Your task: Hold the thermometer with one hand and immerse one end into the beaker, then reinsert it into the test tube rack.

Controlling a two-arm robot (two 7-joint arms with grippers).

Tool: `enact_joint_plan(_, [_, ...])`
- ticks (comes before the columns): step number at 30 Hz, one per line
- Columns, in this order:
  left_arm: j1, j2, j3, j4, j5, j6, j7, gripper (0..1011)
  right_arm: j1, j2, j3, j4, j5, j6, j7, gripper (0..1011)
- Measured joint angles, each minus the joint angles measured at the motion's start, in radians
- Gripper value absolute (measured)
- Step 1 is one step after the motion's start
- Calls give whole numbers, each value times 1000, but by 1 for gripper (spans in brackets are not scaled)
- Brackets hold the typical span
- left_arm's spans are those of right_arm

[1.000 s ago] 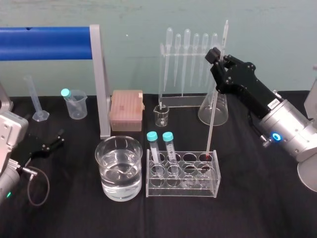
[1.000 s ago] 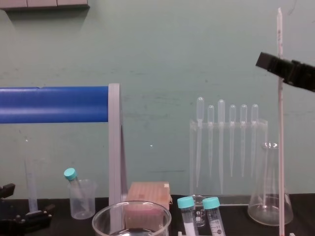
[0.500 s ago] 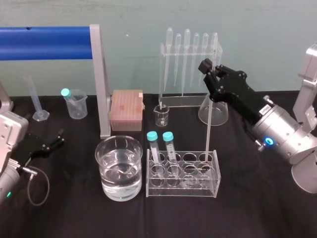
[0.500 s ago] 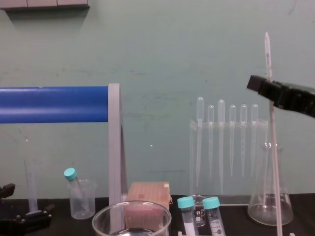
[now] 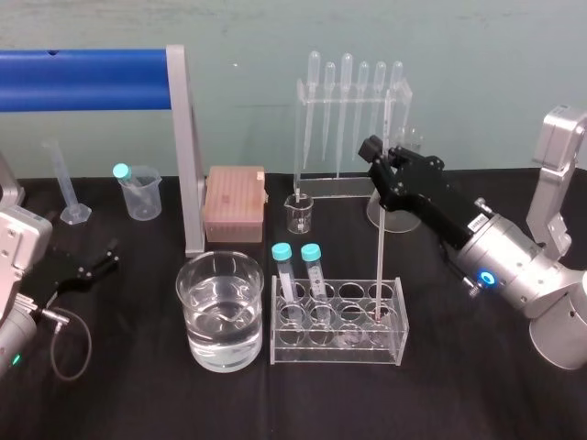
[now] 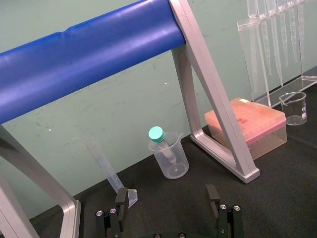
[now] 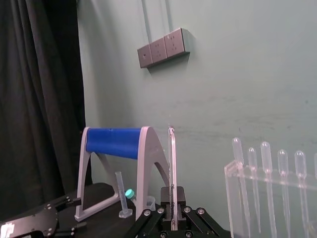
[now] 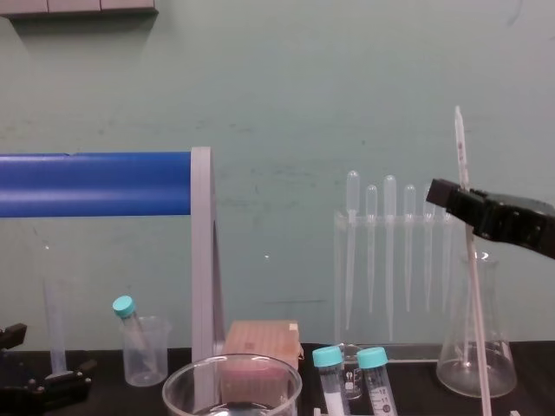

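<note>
1. A black tabletop [image 5: 477, 394] is backed by a pale green wall [image 5: 495, 73].
2. The thin whitish glass thermometer [image 5: 379, 247], stood in the clear rack [image 5: 337, 353], is clamped by the fingers of the black right gripper [image 5: 376, 156].
3. The fingers of the left gripper [image 6: 166, 196] are seen apart.

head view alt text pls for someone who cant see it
The right gripper holds the thermometer upright, its lower end down in a right-end hole of the clear test tube rack. The beaker of clear liquid stands left of the rack, and the left gripper rests open at the far left.
</note>
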Motion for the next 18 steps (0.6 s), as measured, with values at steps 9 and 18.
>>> enact_joint_plan(9, [0, 0, 0, 0, 0, 0, 0, 1008, -7, 2, -4, 8, -2, 11, -1, 55])
enact_joint_plan(18, [0, 0, 0, 0, 0, 0, 0, 1008, -9, 2, -3, 6, -2, 14, -7, 55])
